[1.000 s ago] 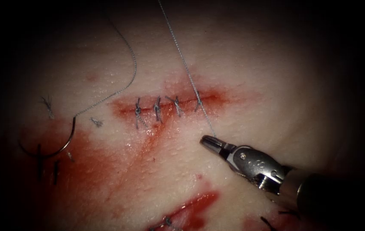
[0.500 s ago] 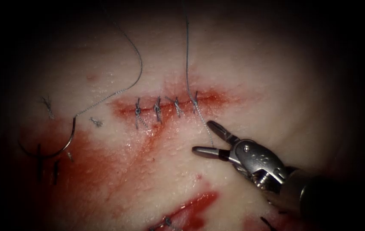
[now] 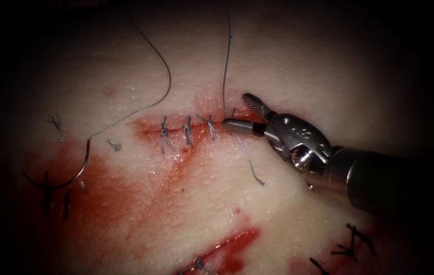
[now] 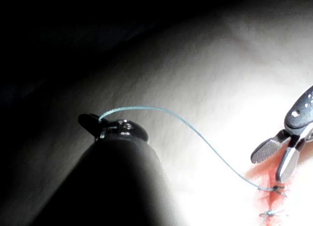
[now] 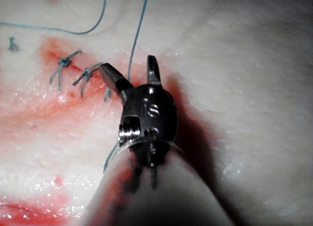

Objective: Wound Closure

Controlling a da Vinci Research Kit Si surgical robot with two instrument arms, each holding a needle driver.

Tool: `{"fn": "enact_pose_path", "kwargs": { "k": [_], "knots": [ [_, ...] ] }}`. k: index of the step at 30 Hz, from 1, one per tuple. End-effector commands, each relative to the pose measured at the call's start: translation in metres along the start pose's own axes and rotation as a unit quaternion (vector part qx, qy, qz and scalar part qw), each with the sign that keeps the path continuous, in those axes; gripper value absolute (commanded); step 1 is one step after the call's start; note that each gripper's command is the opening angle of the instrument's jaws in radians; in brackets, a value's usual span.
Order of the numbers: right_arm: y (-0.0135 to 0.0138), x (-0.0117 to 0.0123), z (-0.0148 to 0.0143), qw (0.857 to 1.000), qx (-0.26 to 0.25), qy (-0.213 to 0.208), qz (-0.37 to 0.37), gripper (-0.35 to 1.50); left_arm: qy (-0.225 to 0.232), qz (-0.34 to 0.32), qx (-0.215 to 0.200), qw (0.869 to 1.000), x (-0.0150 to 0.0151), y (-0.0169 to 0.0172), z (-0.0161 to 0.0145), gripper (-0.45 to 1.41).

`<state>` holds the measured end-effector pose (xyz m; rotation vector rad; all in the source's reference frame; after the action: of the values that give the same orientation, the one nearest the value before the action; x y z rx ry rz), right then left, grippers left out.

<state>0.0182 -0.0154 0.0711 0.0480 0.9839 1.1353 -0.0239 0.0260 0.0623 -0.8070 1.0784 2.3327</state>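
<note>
Pale tissue (image 3: pixel 298 71) stained with red fluid (image 3: pixel 125 203) carries the stitched cut (image 3: pixel 201 125). The left hand (image 4: pixel 93 122), mostly hidden by its shaft, grips the thread (image 4: pixel 195 133). The right hand (image 3: pixel 237 112), a second ago clamping thread below the cut, now gapes empty over the rightmost stitch. The needle (image 3: pixel 69 173) lies free, far left.

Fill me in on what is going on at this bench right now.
A cut in the tissue already carries several stitches. The right tool sits at the cut's right end with its jaws open around the thread near the last stitch, holding nothing; a second ago it was shut on the thread's tail below the cut. The left tool is shut on the thread's other end, seen in its wrist view. The needle lies free on the tissue, left of the cut, in red fluid.
</note>
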Motion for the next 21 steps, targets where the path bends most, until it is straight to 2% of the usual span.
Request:
{"fn": "enact_pose_path", "kwargs": {
  "k": [1, 3, 9, 18, 19, 21],
  "knots": [
    [0.0, 0.0, 0.0019, 1.0, 0.0, 0.001, -0.011, 1.48, 0.003, 0.0, 0.003, 1.0, 0.0006, -0.0003, 0.0008, -0.45],
    [0.0, -0.0007, 0.003, 1.0, 0.001, -0.003, -0.026, 1.48, 0.013, -0.007, 0.002, 1.0, 0.0012, -0.0003, -0.0001, -0.45],
    [-0.0005, -0.0015, 0.0037, 0.999, 0.006, -0.005, -0.044, 1.48, 0.023, -0.02, 0.006, 1.0, 0.0025, -0.0001, -0.002, -0.45],
    [-0.001, -0.0008, 0.0039, 0.996, 0.009, -0.004, -0.093, 1.48, 0.029, -0.027, 0.009, 0.999, 0.0041, -0.0002, -0.0046, -0.45],
    [-0.001, -0.0006, 0.0041, 0.994, 0.007, -0.003, -0.11, 1.48, 0.035, -0.036, 0.009, 0.999, 0.0049, -0.0003, -0.006, -0.45],
    [-0.001, -0.0006, 0.0041, 0.993, 0.007, -0.003, -0.116, 1.48, 0.036, -0.039, 0.009, 0.999, 0.0052, -0.0003, -0.0065, -0.45]
  ]
}}
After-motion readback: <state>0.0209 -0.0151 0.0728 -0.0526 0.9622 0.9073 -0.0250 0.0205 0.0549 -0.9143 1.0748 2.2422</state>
